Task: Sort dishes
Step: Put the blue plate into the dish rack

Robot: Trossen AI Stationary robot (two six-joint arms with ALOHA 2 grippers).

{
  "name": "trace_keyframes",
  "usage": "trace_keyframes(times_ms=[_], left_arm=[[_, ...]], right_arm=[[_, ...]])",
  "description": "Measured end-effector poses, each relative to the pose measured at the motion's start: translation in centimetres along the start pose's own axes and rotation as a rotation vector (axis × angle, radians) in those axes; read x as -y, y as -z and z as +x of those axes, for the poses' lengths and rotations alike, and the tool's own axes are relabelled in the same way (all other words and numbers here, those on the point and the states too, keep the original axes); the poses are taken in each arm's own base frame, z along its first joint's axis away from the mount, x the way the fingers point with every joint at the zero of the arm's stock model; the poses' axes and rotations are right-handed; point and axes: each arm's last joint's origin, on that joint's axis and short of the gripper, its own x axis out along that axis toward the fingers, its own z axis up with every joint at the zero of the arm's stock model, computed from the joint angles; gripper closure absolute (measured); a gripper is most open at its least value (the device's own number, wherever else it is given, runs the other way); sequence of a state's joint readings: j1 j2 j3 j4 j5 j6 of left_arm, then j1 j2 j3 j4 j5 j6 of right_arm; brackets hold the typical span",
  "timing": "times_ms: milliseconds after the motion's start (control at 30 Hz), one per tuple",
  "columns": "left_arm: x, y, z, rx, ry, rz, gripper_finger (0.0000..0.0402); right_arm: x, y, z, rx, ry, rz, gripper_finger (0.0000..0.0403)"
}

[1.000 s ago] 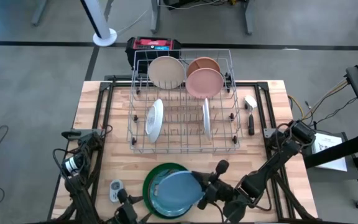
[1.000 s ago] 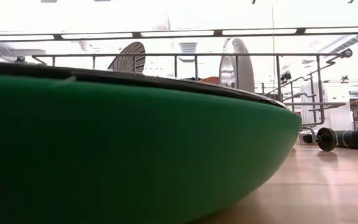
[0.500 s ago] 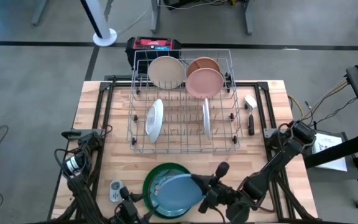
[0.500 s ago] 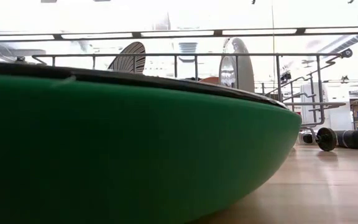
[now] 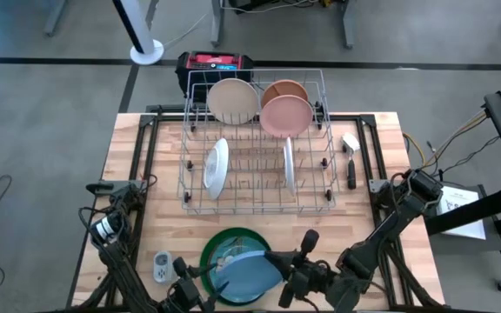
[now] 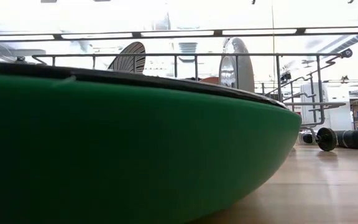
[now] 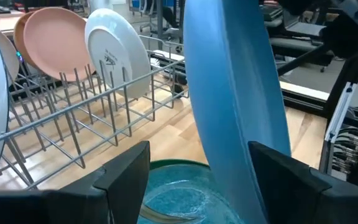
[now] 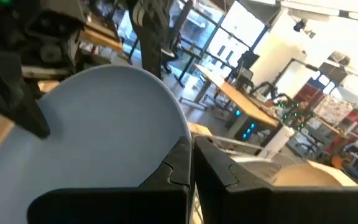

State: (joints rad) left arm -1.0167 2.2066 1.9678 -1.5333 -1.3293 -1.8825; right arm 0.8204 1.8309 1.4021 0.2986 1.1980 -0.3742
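Blue plate (image 5: 249, 276), green bowl (image 5: 220, 243)

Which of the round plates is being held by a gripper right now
The light blue round plate, tilted up over the large green bowl. The right gripper is shut on its rim; the left gripper stands open around it. The others sit in the silver wire rack, except a teal-blue one in the green bowl.

White plate (image 7: 115, 46) underside: a small dark maker's mark, too small to read.
Red-topped black case (image 5: 215, 63) behind the wire rack (image 5: 259, 143): pale label patches, not legible.
Paper sheet (image 5: 459, 204) beside the worktop (image 5: 381, 165): dark print, too small to read.
Elsewhere: no legible text, numbers or signs.
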Motion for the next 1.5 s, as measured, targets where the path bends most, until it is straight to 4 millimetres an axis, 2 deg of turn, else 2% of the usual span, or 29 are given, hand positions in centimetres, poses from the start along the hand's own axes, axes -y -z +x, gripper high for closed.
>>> trace_keyframes(times_ms=[133, 267, 400, 600, 667, 800, 933, 1267, 1500], left_arm=[[0.1, -0.1, 0.0, 0.023, 0.009, 0.015, 0.0163], [0.3, -0.1, 0.0, 0.048, 0.022, 0.038, 0.0201], [0.4, -0.1, 0.0, 0.048, 0.023, 0.046, 0.0258], [0.3, 0.0, 0.0, 0.028, 0.016, 0.045, 0.0365], [0.3, -0.1, 0.1, 0.029, 0.015, 0.041, 0.0384], [0.2, -0.2, 0.1, 0.046, 0.016, 0.049, 0.0378], [0.0, -0.6, 0.2, 0.054, 0.011, 0.063, 0.0380], [-0.6, -2.4, 0.4, 0.101, 0.009, 0.102, 0.0384], [-1.1, -3.9, 0.2, 0.147, 0.010, 0.237, 0.0385]], right_arm=[[0.1, -0.2, 0.3, 0.023, -0.029, -0.001, 0.0403], [-0.1, 0.0, 0.9, 0.033, -0.051, 0.001, 0.0403], [-0.7, 0.4, 1.3, 0.038, -0.046, -0.033, 0.0403], [-0.8, 0.3, 1.2, 0.053, -0.061, -0.034, 0.0403], [-0.8, 0.2, 1.1, 0.058, -0.067, -0.031, 0.0403], [-0.8, 0.2, 1.1, 0.057, -0.065, -0.015, 0.0399], [-0.6, 0.1, 1.1, 0.053, -0.056, 0.032, 0.0377], [0.7, -0.5, 1.0, 0.041, -0.022, 0.203, 0.0271], [2.1, -1.1, -0.1, 0.017, -0.063, 0.254, 0.0213]])
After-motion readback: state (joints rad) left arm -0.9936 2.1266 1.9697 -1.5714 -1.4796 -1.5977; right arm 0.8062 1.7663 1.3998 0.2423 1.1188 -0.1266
